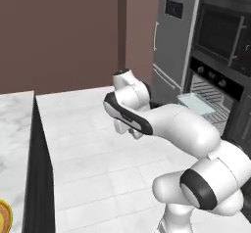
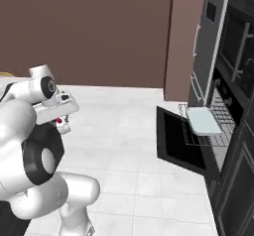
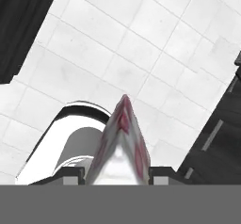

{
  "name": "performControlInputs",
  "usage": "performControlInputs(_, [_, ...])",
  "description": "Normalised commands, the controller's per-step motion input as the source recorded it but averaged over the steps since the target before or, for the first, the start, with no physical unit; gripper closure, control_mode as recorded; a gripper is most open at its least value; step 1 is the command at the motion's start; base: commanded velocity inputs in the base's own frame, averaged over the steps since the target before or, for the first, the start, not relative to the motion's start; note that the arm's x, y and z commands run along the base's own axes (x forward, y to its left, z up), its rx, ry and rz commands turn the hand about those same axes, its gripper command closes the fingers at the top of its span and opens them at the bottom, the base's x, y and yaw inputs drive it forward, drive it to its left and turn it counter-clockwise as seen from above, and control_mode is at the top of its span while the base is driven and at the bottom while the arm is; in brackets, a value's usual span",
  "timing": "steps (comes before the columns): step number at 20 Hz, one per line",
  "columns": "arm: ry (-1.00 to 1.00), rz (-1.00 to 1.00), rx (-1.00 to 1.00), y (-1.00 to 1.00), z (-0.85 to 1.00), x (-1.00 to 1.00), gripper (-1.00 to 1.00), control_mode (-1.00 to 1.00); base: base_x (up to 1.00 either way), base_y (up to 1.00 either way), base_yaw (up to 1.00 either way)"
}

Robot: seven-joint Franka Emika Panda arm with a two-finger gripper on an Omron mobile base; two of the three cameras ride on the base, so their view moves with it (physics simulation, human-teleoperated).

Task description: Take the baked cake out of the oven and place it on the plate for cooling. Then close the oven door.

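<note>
Hand point(image 3: 120, 171) clamped on cake point(image 3: 121, 143), wedge apparently cropped below, oven door point(image 2: 181, 141) down

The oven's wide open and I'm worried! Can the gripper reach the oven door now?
Probably not yet: the gripper is shut on the cake, away from the oven door, and the rack sticks out over it.

No writing can be read anywhere here. The oven point(image 1: 215, 80) has a small display between its knobs, but its figures are too blurred to make out, and the dark panel point(image 1: 174, 8) on the fridge point(image 1: 171, 41) shows no legible marks either.
</note>
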Motion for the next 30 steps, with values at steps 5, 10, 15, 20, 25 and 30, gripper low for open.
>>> performControlInputs(5, [0.0, 0.0, 0.0, 0.0, 0.0, 0.0, 1.0, 1.0, -0.23, 0.0, 0.64])
performControlInputs(10, [0.0, 0.0, 0.0, 0.0, 0.0, 0.0, 1.0, 1.0, -0.2, 0.0, 0.64])
performControlInputs(15, [0.0, 0.0, 0.0, 0.0, 0.0, 0.0, 1.0, 1.0, -0.05, 0.03, 0.62])
performControlInputs(20, [0.0, 0.0, 0.0, 0.0, 0.0, 0.0, 1.0, 1.0, 0.12, 0.15, 0.52])
performControlInputs(25, [0.0, 0.0, 0.0, 0.0, 0.0, 0.0, 1.0, 1.0, 0.62, 0.18, 0.37])
performControlInputs(30, [0.0, 0.0, 0.0, 0.0, 0.0, 0.0, 1.0, 1.0, 0.99, 0.2, 0.18])
